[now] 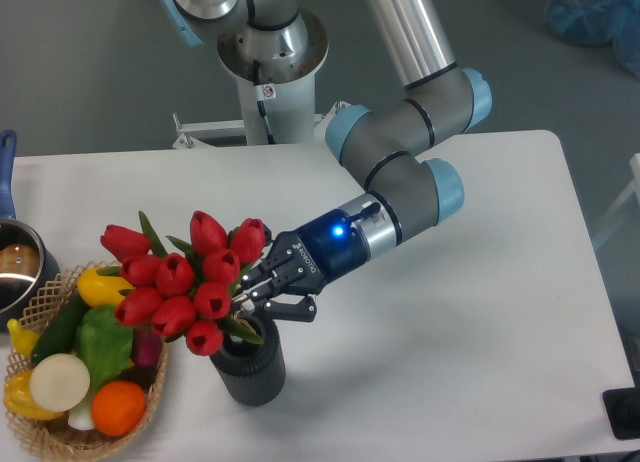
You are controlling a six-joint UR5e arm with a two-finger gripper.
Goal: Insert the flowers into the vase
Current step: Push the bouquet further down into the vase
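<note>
A bunch of red tulips with green leaves, the flowers (180, 280), leans to the left over the vase (249, 370), a small dark grey ribbed cylinder standing on the white table. The stems reach down into the vase's mouth. My gripper (262, 298) comes in from the right, just above the vase's rim, and is shut on the flowers' stems below the buds. The lowest bud hangs over the left side of the vase's mouth.
A wicker basket (50, 434) of colourful vegetables sits at the front left, close to the vase and under the leaning buds. A metal pot (18, 272) with a blue handle is at the left edge. The robot's base (270, 77) stands behind the table.
</note>
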